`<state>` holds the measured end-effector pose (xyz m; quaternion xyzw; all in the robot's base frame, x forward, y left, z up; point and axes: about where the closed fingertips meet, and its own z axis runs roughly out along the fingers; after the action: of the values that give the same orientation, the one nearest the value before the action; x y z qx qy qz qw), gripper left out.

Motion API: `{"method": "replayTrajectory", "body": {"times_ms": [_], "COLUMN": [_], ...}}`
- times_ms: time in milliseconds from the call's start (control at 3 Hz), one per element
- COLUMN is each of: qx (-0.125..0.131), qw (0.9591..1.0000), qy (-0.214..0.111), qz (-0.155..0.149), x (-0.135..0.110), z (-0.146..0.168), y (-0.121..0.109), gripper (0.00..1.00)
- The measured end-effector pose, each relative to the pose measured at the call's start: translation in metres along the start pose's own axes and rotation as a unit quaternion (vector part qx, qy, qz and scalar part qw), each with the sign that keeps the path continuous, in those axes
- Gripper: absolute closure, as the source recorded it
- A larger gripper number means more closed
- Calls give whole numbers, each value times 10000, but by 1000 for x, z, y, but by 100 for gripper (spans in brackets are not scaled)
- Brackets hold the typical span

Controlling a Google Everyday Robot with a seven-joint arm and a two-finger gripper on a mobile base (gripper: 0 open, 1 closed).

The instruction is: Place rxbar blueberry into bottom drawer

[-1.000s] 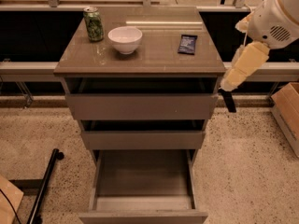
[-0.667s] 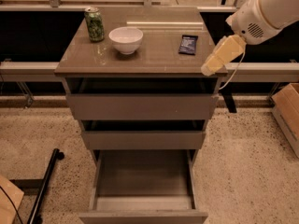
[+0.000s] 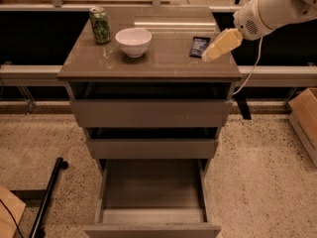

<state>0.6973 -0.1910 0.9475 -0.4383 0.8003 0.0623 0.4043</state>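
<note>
The rxbar blueberry [image 3: 199, 46] is a small flat dark navy wrapper lying at the right side of the cabinet top [image 3: 163, 63]. My gripper [image 3: 206, 57] hangs on the white arm coming in from the upper right, its cream tip just right of and slightly in front of the bar, above the cabinet top. The bottom drawer [image 3: 152, 190] is pulled out wide at the foot of the cabinet, and its grey inside is bare.
A white bowl [image 3: 133, 42] and a green can [image 3: 100, 25] stand on the left half of the top. The two upper drawers [image 3: 151, 114] are slightly open. A cardboard box [image 3: 303, 118] is at the right, and a black pole [image 3: 48, 197] lies on the floor at the left.
The arm has swung left and back, from beside the cabinet's right edge to over the top next to the bar. The bar, bowl, can and drawers have not moved.
</note>
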Motion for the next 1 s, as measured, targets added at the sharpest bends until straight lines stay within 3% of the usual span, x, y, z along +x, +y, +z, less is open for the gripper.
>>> {"method": "replayTrajectory", "body": {"times_ms": [333,667,1000], "qx": [28,49,146], "qw": [10000,9998,9987], "qy": [-37,-97,-302], "qz": [0,147,395], "x": [-3,-2,0], "z": [0,15,36], "y": [-4,-1,-15], "gripper": [0,0,0]}}
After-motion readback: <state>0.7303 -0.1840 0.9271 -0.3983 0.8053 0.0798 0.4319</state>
